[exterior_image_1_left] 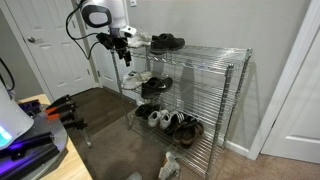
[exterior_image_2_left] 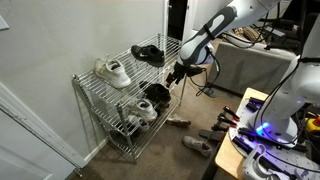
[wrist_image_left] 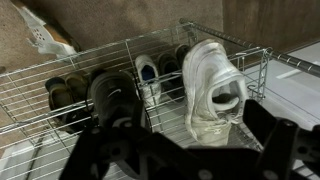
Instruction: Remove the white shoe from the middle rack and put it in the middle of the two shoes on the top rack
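Note:
The white shoe [wrist_image_left: 208, 88] lies on the middle rack [wrist_image_left: 40, 95] beside a black shoe [wrist_image_left: 110, 92]. It also shows in both exterior views [exterior_image_1_left: 137, 77] [exterior_image_2_left: 146, 108]. My gripper [wrist_image_left: 195, 150] is open and empty. Its dark fingers are spread just in front of the shoe's near end, not touching it. In both exterior views the gripper [exterior_image_1_left: 121, 46] [exterior_image_2_left: 178, 72] hangs at the open end of the shelving unit. On the top rack [exterior_image_1_left: 215, 55] [exterior_image_2_left: 130, 65] stand a white sneaker [exterior_image_2_left: 113, 72] and a black glossy shoe [exterior_image_1_left: 167, 42] [exterior_image_2_left: 148, 54], with a gap between them.
Several shoes [exterior_image_1_left: 170, 122] fill the bottom shelf; some show through the wire in the wrist view [wrist_image_left: 148, 72]. Loose shoes lie on the carpet [exterior_image_2_left: 196, 144] [exterior_image_1_left: 170, 165]. A white door [exterior_image_1_left: 60, 45] stands behind the arm. A table with equipment [exterior_image_1_left: 30, 130] is nearby.

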`<action>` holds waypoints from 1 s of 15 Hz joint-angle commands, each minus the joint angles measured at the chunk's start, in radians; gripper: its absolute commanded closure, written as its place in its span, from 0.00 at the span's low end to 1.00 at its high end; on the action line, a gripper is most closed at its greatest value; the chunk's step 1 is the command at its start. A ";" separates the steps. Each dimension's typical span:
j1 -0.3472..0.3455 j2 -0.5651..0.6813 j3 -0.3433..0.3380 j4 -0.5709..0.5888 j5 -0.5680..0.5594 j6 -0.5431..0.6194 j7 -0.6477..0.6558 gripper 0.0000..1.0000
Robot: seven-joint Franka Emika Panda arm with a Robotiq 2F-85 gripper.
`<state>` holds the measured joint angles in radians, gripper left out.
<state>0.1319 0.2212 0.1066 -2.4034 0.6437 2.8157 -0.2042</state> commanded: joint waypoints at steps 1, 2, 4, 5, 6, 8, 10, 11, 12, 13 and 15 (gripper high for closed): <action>-0.032 0.009 0.035 0.008 -0.055 -0.013 0.023 0.00; -0.015 0.030 0.034 0.012 -0.124 -0.019 0.032 0.00; 0.003 0.070 0.053 0.014 -0.237 -0.031 0.040 0.00; 0.017 0.087 0.060 0.012 -0.293 -0.037 0.056 0.00; 0.030 0.104 0.070 0.011 -0.341 -0.047 0.062 0.00; 0.042 0.137 0.100 0.017 -0.411 -0.066 0.044 0.00; 0.059 0.176 0.121 0.028 -0.483 -0.081 0.024 0.00; 0.066 0.194 0.132 0.035 -0.514 -0.083 0.011 0.00; 0.080 0.210 0.132 0.037 -0.559 -0.072 0.008 0.00; 0.124 0.223 0.098 0.037 -0.638 -0.043 0.044 0.00; 0.185 0.243 0.047 0.042 -0.770 0.000 0.074 0.00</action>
<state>0.2421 0.4342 0.2185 -2.3723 0.0285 2.7647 -0.1668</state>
